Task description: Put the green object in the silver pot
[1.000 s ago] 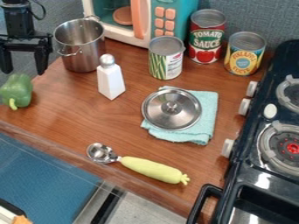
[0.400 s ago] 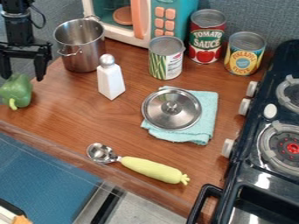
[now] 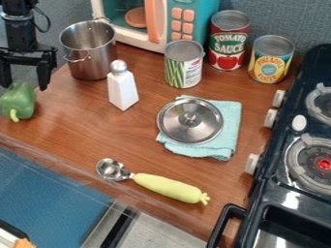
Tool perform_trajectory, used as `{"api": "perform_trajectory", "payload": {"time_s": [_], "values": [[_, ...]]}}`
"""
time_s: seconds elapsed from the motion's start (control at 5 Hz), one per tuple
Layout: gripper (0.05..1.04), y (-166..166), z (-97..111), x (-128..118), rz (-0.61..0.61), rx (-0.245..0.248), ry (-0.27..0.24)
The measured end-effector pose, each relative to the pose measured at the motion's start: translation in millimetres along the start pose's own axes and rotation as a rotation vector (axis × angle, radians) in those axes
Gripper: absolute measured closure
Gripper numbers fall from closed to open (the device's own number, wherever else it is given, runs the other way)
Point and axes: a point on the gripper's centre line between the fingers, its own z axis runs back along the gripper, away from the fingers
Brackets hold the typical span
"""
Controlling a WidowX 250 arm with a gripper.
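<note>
Spread and released, the hand point(image 3: 24, 87) hangs just above the pepper point(image 3: 18, 101); it should centre, sink straight, then squeeze.

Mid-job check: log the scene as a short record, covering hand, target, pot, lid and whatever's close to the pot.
hand: open, at the pepper's top, upper left; contact unclear
target: green pepper, on the counter, not in the pot
pot: silver, upright, uncovered
lid: on the folded teal towel; lid, towel
near pot: white shaker
</note>
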Motion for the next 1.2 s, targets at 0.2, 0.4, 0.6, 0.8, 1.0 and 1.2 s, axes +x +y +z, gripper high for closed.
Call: {"api": "perform_trajectory", "payload": {"time_s": [0.2, 0.4, 0.6, 0.8, 1.0, 1.2], "values": [[0.083, 2.5, -3.8, -1.2, 0.003, 0.021, -0.003], [0.083, 8.5, -4.9, 0.3, 0.023, 0.061, -0.016], [0.083, 9.0, -5.2, 0.2, 0.026, 0.065, -0.017], [0.083, 13.4, -5.6, -0.8, 0.037, 0.067, -0.011], [0.083, 15.0, -7.6, -2.2, 0.047, 0.065, -0.002], [0.083, 13.2, -16.0, -3.2, 0.045, 0.064, 0.023]]}}
